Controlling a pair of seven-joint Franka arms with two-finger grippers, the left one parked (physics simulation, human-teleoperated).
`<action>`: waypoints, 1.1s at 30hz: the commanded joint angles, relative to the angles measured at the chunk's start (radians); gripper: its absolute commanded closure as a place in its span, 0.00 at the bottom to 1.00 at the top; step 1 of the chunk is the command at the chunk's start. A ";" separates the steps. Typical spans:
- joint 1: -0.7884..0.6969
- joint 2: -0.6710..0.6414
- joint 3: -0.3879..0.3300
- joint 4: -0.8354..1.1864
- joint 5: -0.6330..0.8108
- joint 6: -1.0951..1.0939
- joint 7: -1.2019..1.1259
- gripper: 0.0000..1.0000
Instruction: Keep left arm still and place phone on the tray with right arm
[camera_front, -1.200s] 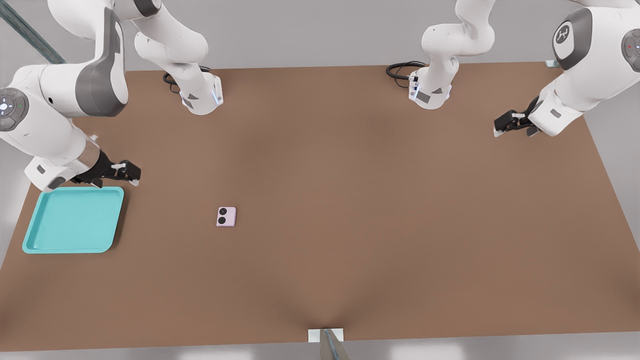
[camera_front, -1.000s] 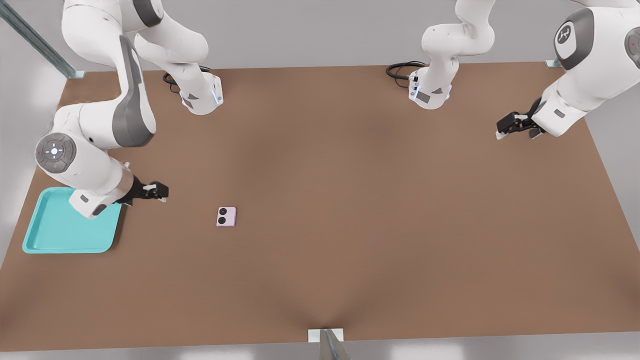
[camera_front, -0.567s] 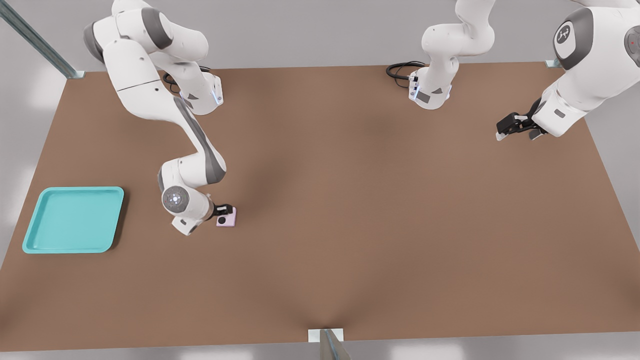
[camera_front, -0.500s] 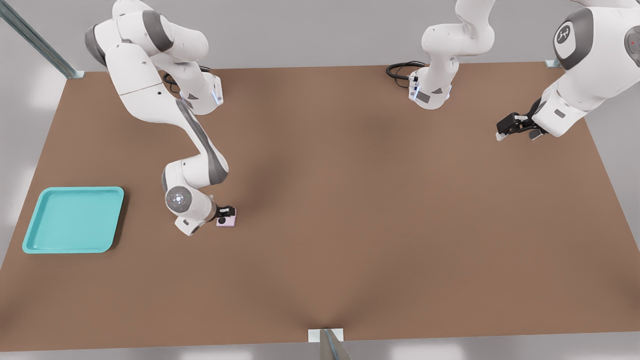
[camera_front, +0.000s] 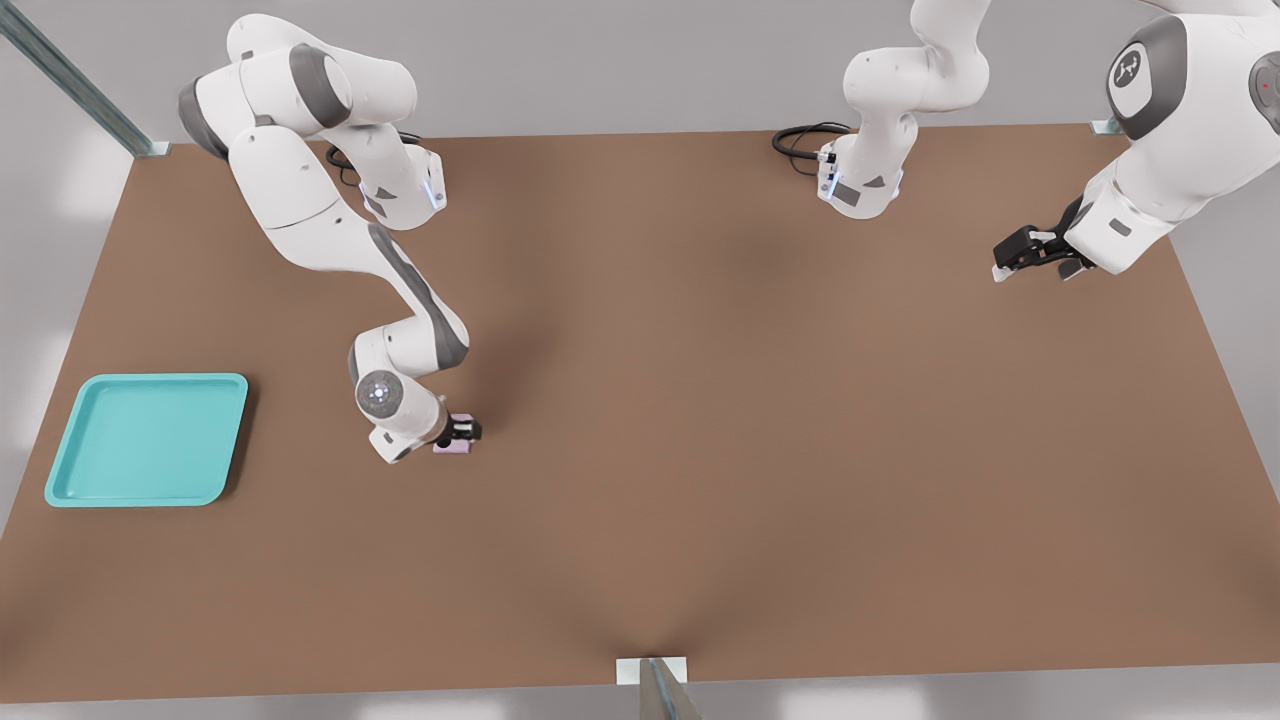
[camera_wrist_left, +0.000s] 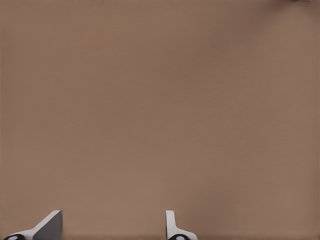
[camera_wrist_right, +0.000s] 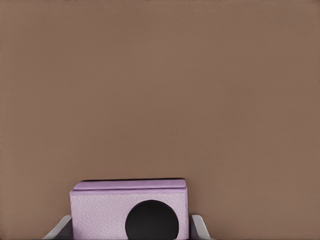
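Now my gripper (camera_front: 462, 432) is low over the phone (camera_wrist_right: 129, 214), fingers (camera_wrist_right: 60, 229) spread either side of it, not yet clamped. Phone flat on table (camera_front: 700, 400). Looks light, rigid, smooth-edged; I'd pinch its side edges. Tray (camera_front: 60, 470) well off behind the wrist.

The wide brown matte table (camera_front: 760, 420) carries everything. The small pale pink squarish phone (camera_front: 452, 447) lies flat on it directly beneath the working arm's black two-finger gripper (camera_front: 462, 432), whose fingertips (camera_wrist_right: 199, 226) flank the slab's sides. The flat turquoise rounded-square tray (camera_front: 60, 470) rests well apart from the gripper, toward the front view's left. Two white arm bases (camera_front: 405, 195) stand bolted along the edge beyond the gripper.
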 joint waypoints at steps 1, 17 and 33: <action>0.000 -0.001 0.000 0.000 -0.003 0.036 0.126 0.25; -0.353 -0.196 0.000 0.028 -0.017 -0.208 -0.382 0.24; -0.769 -0.050 0.018 0.207 -0.011 -0.212 -0.960 0.00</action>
